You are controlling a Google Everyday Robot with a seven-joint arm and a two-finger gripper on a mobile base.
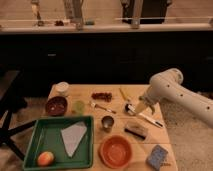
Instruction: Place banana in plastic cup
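The banana (123, 93) is slim and yellow and lies on the wooden table (85, 94) near its far right side. The plastic cup (79, 106) is small and pale yellow-green; it stands left of the middle, beside a dark brown bowl. My gripper (131, 108) hangs from the white arm (170, 92) just in front of the banana, well above the table. It is far to the right of the cup. The banana is not in the gripper.
A green tray (50, 131) at the front left holds a grey sheet (73, 136) and a peach-coloured fruit (45, 158). Also on the table: brown bowl (56, 105), white container (62, 88), metal cup (107, 122), orange bowl (116, 150), blue sponge (158, 156), dark bar (135, 130), red berries (101, 96).
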